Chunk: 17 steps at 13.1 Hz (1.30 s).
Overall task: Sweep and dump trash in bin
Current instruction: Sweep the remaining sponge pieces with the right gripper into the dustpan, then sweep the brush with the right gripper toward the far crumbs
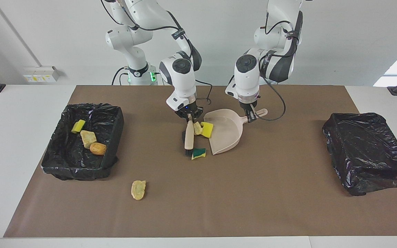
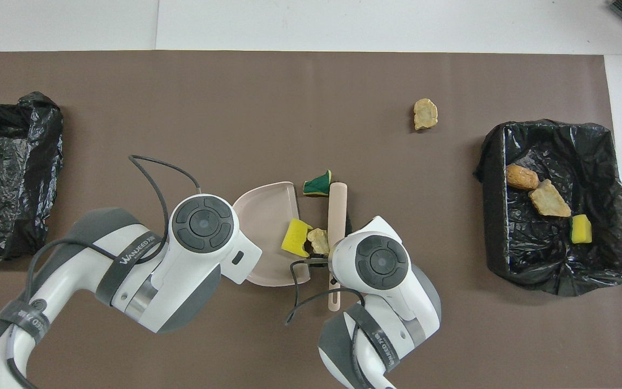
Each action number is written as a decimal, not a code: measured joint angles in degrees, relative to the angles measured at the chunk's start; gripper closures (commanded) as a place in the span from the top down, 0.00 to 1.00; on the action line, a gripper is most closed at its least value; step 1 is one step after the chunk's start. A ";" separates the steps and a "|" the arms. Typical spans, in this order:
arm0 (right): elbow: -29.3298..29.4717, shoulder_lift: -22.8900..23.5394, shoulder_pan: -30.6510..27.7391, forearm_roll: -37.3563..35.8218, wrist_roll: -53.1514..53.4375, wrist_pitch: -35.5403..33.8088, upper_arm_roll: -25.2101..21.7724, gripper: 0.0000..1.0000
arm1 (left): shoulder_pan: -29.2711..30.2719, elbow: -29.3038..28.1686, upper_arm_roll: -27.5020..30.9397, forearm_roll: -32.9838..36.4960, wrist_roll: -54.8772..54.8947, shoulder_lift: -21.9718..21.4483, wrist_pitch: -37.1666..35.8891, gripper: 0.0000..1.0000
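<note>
My right gripper (image 1: 188, 117) is shut on the handle of the beige brush (image 1: 189, 135), whose black bristles rest on the mat. The brush (image 2: 336, 208) presses a yellow sponge chunk (image 1: 207, 129) and a beige rock piece (image 1: 197, 128) against the mouth of the beige dustpan (image 1: 226, 132). The sponge chunk (image 2: 295, 244) overlaps the pan's lip. A green-and-yellow sponge (image 1: 198, 153) lies by the bristles, just off the pan's corner. My left gripper (image 1: 252, 117) is shut on the dustpan's handle. One beige rock piece (image 1: 138, 189) lies alone, farther from the robots.
The black-lined bin (image 1: 115, 132) at the right arm's end holds a yellow sponge (image 1: 78, 126), a beige rock (image 1: 88, 138) and an orange-brown lump (image 1: 98, 148). Another black-bagged bin (image 1: 367, 151) stands at the left arm's end. A brown mat (image 1: 253, 199) covers the table.
</note>
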 measured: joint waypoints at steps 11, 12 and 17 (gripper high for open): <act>16.09 -1.63 -3.76 6.89 -17.77 -26.85 -0.27 0.00 | 1.83 -1.87 0.40 0.02 0.17 -0.09 4.48 0.00; 16.20 -1.87 -5.17 3.11 -18.52 -27.41 -0.47 0.00 | 2.10 -1.92 0.41 0.02 0.16 -0.09 4.52 0.00; 16.14 -0.71 -13.33 -11.32 -24.13 -24.26 -0.69 0.00 | 2.31 -2.16 0.40 0.02 0.11 -0.06 4.56 0.00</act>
